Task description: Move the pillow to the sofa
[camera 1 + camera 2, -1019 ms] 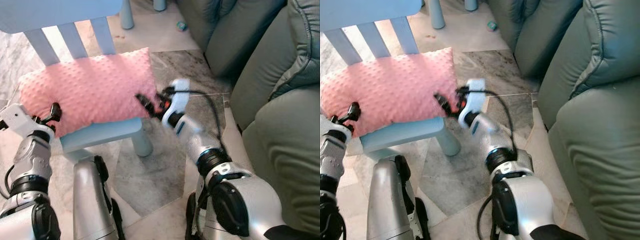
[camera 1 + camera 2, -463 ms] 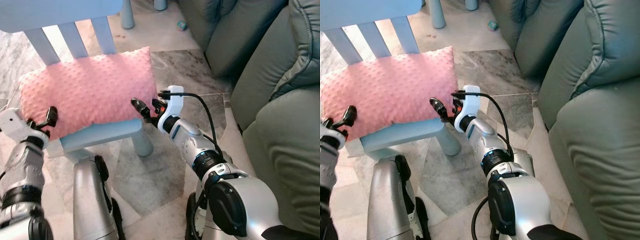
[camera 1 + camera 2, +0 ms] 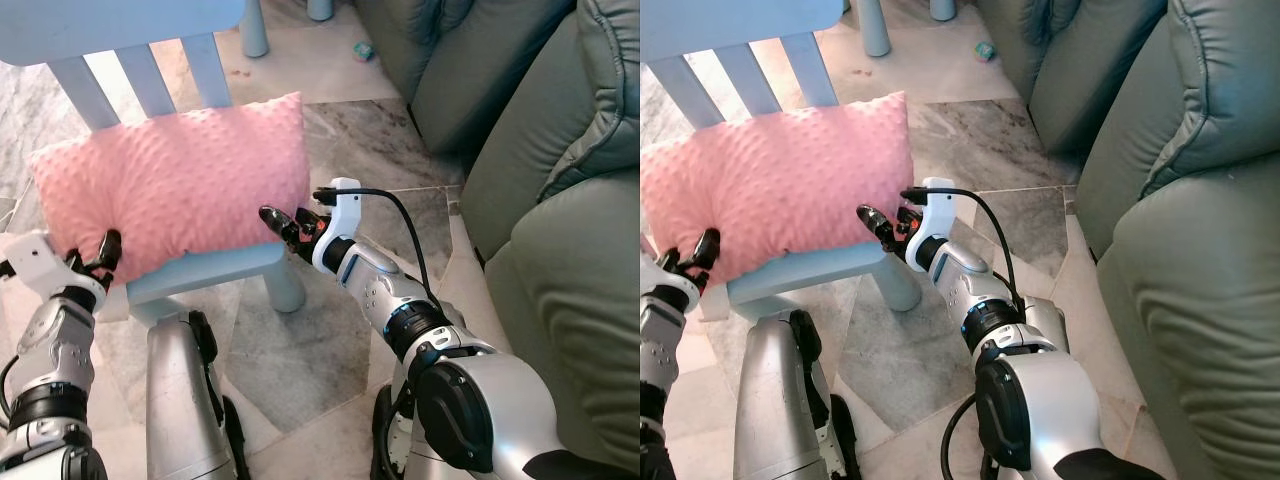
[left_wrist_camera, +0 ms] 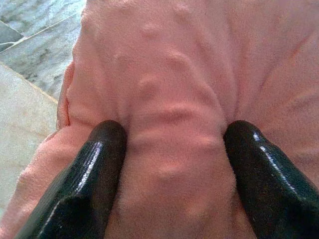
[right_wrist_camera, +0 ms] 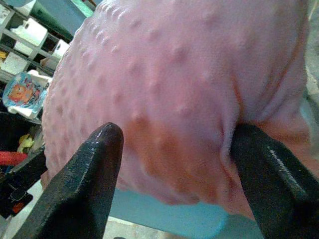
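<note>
A pink dotted pillow (image 3: 175, 185) lies on the seat of a small light-blue chair (image 3: 215, 268). My left gripper (image 3: 97, 252) is at the pillow's front left corner. In the left wrist view, the left gripper (image 4: 172, 169) pinches a creased fold of pink fabric between its black fingers (image 4: 89, 179). My right gripper (image 3: 285, 222) is at the pillow's front right corner, just above the seat edge. In the right wrist view, the right gripper (image 5: 174, 169) has the pillow's bulging end pressed between its fingers (image 5: 94, 174).
A grey-green sofa (image 3: 560, 200) fills the right side and back right. The chair's back slats (image 3: 140, 75) rise behind the pillow, and its front leg (image 3: 285, 290) stands below my right gripper. A small toy (image 3: 362, 50) lies on the marble floor far back. My own leg (image 3: 180, 400) is below the seat.
My right gripper has moved left onto the pillow's front right corner. The left gripper has settled on the front left corner. The pillow has bunched up, its left end shifted outward.
</note>
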`<state>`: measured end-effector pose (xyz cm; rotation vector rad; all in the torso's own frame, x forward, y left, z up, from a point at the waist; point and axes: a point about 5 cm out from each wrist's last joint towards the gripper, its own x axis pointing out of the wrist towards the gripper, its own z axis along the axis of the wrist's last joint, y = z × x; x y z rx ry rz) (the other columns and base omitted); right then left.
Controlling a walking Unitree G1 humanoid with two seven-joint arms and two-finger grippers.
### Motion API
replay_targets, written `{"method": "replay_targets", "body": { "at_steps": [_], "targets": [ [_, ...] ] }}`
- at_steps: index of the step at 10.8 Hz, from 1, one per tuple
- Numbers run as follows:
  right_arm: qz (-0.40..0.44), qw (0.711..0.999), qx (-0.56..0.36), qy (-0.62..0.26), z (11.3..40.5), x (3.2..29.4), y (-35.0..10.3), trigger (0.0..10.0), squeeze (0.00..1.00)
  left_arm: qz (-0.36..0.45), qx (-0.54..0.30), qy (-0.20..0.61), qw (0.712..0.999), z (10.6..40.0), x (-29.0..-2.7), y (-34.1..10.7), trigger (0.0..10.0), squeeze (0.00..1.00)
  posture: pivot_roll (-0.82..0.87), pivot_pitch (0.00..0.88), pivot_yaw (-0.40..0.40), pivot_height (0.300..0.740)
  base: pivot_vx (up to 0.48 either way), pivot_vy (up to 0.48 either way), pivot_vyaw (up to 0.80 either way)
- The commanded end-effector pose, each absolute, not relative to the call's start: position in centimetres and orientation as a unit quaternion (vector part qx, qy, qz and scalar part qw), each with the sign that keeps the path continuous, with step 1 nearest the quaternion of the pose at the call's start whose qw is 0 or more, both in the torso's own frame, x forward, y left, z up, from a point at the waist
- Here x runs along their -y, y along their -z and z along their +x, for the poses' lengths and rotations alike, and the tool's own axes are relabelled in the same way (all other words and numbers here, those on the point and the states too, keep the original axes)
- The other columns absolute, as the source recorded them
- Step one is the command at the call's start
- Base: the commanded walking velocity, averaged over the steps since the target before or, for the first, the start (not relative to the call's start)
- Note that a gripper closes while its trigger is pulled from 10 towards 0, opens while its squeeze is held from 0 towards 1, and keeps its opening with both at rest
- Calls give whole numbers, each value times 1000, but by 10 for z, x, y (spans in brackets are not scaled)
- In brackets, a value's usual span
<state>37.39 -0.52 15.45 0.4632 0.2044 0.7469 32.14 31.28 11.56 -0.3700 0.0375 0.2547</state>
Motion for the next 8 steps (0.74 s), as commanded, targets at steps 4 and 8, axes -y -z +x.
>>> {"method": "replay_targets", "body": {
  "at_steps": [4, 8],
  "targets": [
    [240, 846, -159, -449, 335, -50, -129, 0, 0, -221, -72, -153, 961, 307, -314, -88, 0, 0, 39, 401, -9, 430, 0, 0, 0],
    [233, 848, -166, -446, 335, -41, -122, 0, 0, -256, -70, -159, 951, 306, -312, -85, 0, 0, 30, 397, -7, 430, 0, 0, 0]
  ]
}}
